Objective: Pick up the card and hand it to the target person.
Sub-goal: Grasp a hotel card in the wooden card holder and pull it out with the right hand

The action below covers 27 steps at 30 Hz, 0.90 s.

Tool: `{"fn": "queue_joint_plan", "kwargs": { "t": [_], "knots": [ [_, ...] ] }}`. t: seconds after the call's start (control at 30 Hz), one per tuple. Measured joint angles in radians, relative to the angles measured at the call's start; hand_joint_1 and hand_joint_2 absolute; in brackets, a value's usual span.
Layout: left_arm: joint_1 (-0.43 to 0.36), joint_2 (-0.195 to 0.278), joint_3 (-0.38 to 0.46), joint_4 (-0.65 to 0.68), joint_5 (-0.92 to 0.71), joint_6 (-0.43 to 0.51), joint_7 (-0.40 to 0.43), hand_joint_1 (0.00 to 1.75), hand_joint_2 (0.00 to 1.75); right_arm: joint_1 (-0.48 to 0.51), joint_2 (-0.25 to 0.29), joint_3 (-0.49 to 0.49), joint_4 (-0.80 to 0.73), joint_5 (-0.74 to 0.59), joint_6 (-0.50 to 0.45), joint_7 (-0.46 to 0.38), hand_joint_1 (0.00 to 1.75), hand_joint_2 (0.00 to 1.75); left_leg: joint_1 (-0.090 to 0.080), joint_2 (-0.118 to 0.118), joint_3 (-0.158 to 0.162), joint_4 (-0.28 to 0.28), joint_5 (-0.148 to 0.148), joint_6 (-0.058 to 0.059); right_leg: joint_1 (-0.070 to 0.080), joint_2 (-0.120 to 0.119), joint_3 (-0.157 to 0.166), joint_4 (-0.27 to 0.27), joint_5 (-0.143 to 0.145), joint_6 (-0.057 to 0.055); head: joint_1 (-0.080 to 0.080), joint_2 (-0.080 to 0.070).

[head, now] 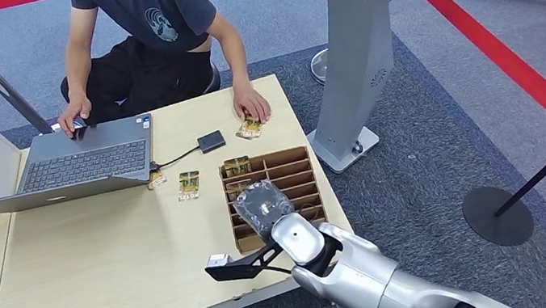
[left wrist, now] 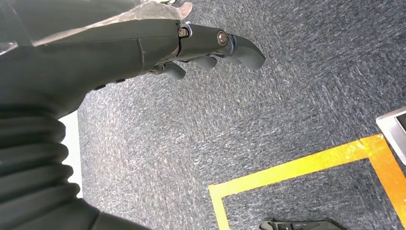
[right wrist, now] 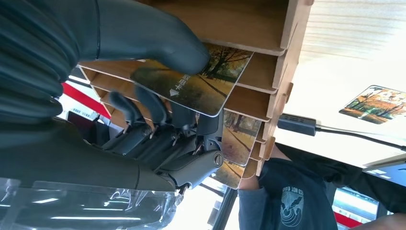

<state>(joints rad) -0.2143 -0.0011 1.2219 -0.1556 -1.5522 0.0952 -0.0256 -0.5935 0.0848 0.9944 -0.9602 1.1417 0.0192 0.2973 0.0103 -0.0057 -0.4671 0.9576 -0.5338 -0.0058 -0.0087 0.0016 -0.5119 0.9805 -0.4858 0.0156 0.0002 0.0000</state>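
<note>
Item: right hand, over the slotted cardboard rack that sits at the table's right edge, toward the front corner. State: thumb pressed on the printed face of a card, darker fingers curled beneath it, so the card is pinched; in the right wrist view it lies partly drawn out of its slot, one end apparently between the dividers. Handling: you should keep the pinch firm and draw the card straight along its slot, not twisted, since the divider edges look likely to catch a tilted card or drag the light rack with it. Item: further cards standing in neighbouring slots; keep your fingers off them as you lift. Item: loose cards on the table, two near the laptop's front right corner, one under the person's hand at the far edge. Item: the person, seated beyond the far edge, presumably the recipient; once clear of the rack, carry the card high over the small black box and its cable. Item: left hand, hanging over grey carpet, fingers loosely curled with nothing in them; leave it there.
</note>
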Motion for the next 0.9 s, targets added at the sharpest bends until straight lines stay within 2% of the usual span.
{"fn": "queue_joint_plan", "kwargs": {
  "t": [0.1,0.23,0.7,0.9],
  "knots": [
    [0.0,0.0,0.0,0.0,0.0,0.0,0.0,0.0,1.75,-0.002,-0.001,-0.005,0.0,0.0,-0.001,0.003,1.75,1.75,0.0,0.0,0.0,0.0,0.0,0.0,0.0,0.0,0.0,0.0,0.0,0.0,0.0,0.0],
    [0.0,0.0,0.0,0.0,0.001,-0.002,-0.009,0.0,0.0,-0.009,-0.003,-0.01,-0.001,0.0,-0.003,0.005,1.75,1.75,0.0,0.0,0.0,0.0,0.001,0.001,0.0,0.0,0.0,0.0,0.001,0.0,0.0,0.0],
    [-0.004,0.0,-0.001,0.0,0.022,-0.024,-0.036,0.0,0.0,-0.015,-0.005,-0.029,-0.016,-0.03,-0.004,0.002,1.75,1.75,0.0,0.0,0.0,0.0,0.001,0.001,0.0,0.0,0.0,0.0,0.001,0.0,0.0,0.0],
    [-0.001,0.0,-0.001,0.0,0.025,-0.007,-0.035,0.0,0.0,-0.041,-0.022,-0.067,-0.102,-0.054,0.007,0.019,1.75,1.75,0.0,0.0,0.0,0.001,0.001,0.001,0.0,0.0,0.0,0.0,0.001,0.0,0.0,0.0]
  ]
}}
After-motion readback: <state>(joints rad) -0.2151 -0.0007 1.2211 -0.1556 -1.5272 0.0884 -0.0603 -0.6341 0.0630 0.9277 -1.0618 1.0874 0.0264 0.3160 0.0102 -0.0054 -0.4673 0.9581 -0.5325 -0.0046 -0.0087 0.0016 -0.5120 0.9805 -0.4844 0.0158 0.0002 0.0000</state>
